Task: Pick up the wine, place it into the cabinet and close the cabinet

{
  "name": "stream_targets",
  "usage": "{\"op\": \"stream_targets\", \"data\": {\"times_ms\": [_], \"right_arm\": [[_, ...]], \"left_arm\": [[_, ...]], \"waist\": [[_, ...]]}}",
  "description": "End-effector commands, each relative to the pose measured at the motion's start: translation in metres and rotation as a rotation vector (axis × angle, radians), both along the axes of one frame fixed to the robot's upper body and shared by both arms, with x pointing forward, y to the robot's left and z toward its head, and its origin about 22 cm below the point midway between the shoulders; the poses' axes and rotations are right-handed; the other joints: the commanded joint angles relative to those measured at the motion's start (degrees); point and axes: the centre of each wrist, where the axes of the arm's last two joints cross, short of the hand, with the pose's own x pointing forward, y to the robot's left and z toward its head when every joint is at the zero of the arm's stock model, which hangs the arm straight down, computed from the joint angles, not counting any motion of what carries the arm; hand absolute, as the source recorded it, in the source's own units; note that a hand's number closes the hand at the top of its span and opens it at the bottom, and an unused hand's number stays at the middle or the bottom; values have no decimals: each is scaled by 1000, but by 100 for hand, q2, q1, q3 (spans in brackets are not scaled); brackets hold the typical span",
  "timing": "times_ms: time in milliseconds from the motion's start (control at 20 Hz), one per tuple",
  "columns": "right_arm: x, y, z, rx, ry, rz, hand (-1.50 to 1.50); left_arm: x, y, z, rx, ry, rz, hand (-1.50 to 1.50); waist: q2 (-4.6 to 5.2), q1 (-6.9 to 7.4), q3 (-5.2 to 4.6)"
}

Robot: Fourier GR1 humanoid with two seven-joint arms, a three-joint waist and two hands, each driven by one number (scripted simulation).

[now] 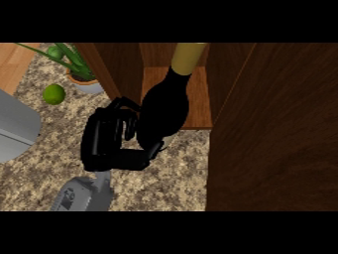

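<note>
I had one hand (111, 141) in view, black on a grey forearm (91, 193) that rose from the lower edge left of centre. I could not say from this view alone which of my hands it was. Its fingers (120, 106) and thumb (153, 149) were curled round the lower body of the single wine bottle (165, 106), clamped on it from the bottle's left side.

The wine bottle was dark, with one yellowish cap end (187, 55) pointing away from me. It leaned forward into the open cabinet (197, 99), its neck and cap over the lighter wooden shelf inside, its base out over the granite counter (171, 183) in front of the shelf's edge. I could not tell whether the bottle touched the shelf.

One cabinet door (281, 129) stood open at the right, a broad dark wooden panel filling that side of the view.

On the counter to the left I counted two green limes: one (53, 94) lying alone on the granite, another (55, 51) farther back beside the plant. There was one potted plant (79, 67), with long green leaves in a pale pot, just left of the cabinet's side wall. One grey round-sided object (3, 124) showed at the far left edge.
</note>
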Motion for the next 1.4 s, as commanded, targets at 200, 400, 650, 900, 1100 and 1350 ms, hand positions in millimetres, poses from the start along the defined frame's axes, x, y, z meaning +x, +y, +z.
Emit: {"op": "stream_targets", "data": {"times_ms": [200,400,650,900,1100,1350], "right_arm": [[-2,3,1,9,-8,-20,-150],[0,23,15,2,-17,13,-150],[-13,-7,-1,-12,12,-3,-150],[-10,-11,3,-10,-5,5,-150],[7,-3,-5,-1,-8,2,-150],[2,-10,11,8,2,11,-150]], "left_arm": [[20,-45,18,121,17,15,150],[28,-50,-36,150,31,28,150],[43,-51,-26,127,70,56,150],[38,-55,-50,153,103,69,150],[35,-59,-83,156,126,99,150],[41,-43,-92,141,156,82,150]], "waist": [[-6,0,1],[10,-31,-6],[2,-28,-1],[2,-24,-1],[17,-63,-4],[6,-15,-2]]}}
